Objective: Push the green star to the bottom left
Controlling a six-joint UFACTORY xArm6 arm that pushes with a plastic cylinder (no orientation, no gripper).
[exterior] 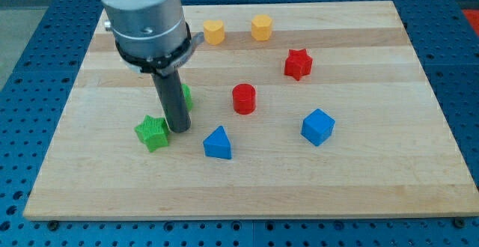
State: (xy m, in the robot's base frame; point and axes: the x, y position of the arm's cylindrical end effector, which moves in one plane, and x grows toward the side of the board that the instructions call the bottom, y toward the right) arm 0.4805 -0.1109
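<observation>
- Tip (178, 129) down on wooden board (374, 180), touching green star (153, 133) on its right edge; no jaws, just a rod.
- Second green block (185, 96) half hidden behind rod.
- Blue triangle (218, 143), red cylinder (243, 98) mid-board.
- Blue cube (317, 126) far right.

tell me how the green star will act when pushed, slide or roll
The green star will likely slide, not roll: it lies flat and low on the smooth wooden board. Its points may make it spin if my tip, at its right edge, pushes off-centre.
</observation>
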